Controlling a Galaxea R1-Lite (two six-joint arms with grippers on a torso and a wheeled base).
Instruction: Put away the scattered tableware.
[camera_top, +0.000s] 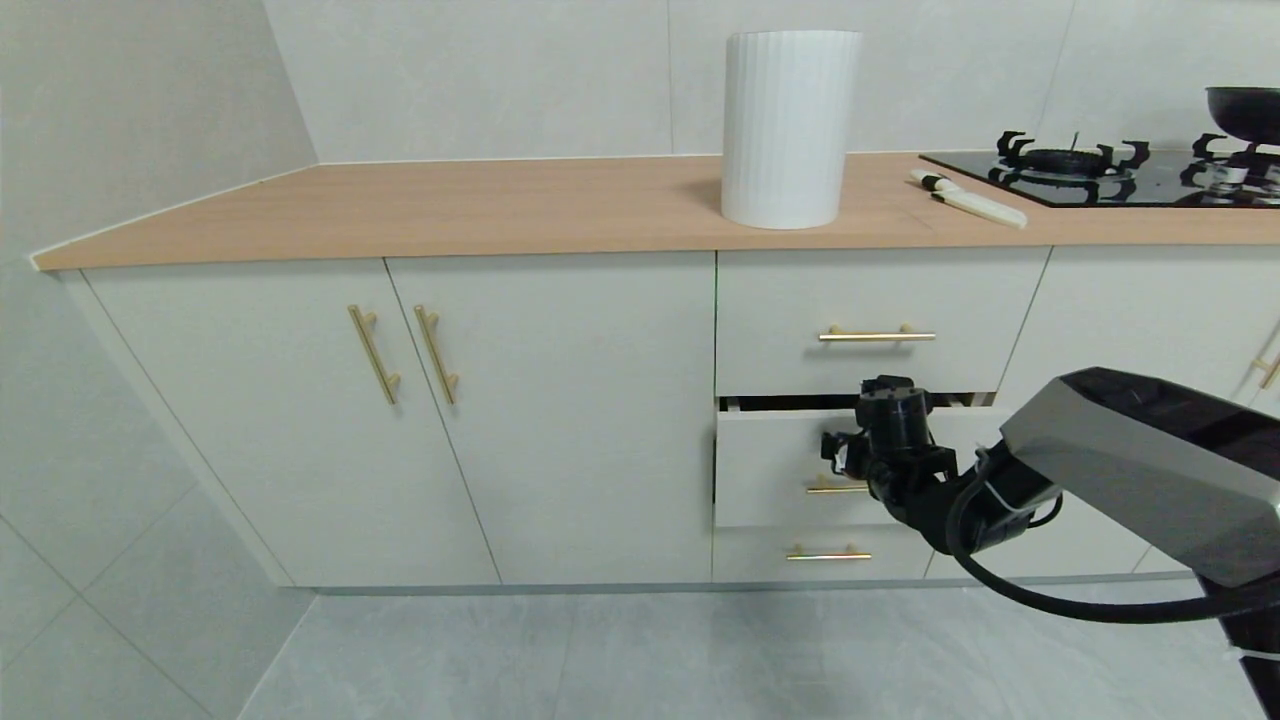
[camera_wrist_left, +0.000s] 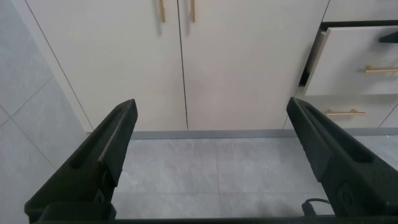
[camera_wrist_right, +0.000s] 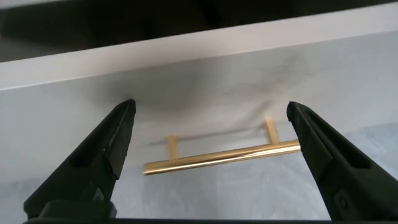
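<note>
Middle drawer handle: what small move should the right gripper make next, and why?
Probably ease the right gripper forward to the gold handle. Its fingers are open and do not yet touch the bar, and the middle drawer stands only slightly pulled out, so it likely needs pushing shut.

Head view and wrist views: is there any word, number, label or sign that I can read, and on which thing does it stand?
There are none. The canister, the knife, the stove, the open drawer and its handle show no print that can be read.
</note>
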